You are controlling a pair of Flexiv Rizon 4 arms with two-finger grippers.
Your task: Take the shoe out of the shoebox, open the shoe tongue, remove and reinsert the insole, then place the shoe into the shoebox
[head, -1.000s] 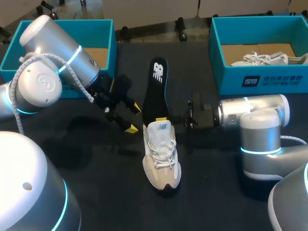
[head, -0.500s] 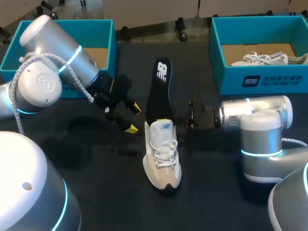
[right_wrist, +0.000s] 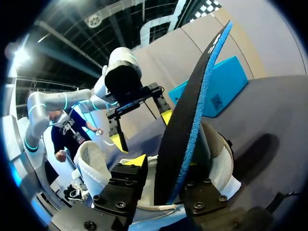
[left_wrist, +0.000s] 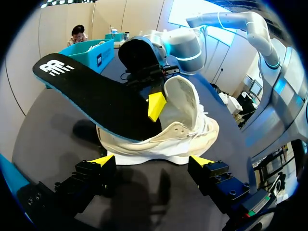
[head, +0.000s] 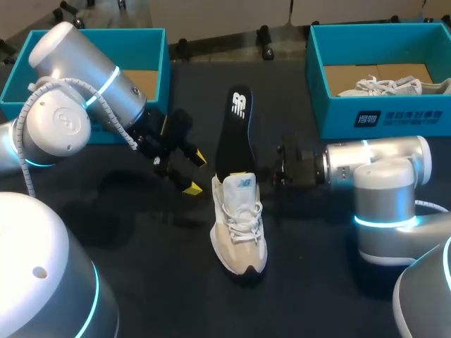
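The long black foam insole (head: 236, 134) has swung a little toward the bench's right edge, and the right arm has drawn slightly that way with it; the left arm has kept still. The beige and white lace-up shoe (head: 241, 225) stands on its sole in the middle of the dark bench (head: 148, 274), out of any box, toe toward the near edge and heel toward the far edge. The insole's lower end sits in the shoe's opening and the rest slants up and away toward the far edge. The right pincer (right_wrist: 171, 173) is opening around the insole near the shoe's collar, one finger on each face. The left pincer (head: 196, 172) hangs released just beside the shoe's left flank, fingers spread and touching nothing. A teal cardboard shoebox (head: 163, 63) stands at the far left corner, and a second teal shoebox (head: 380, 116) at the far right corner holds another white shoe (head: 387, 86).
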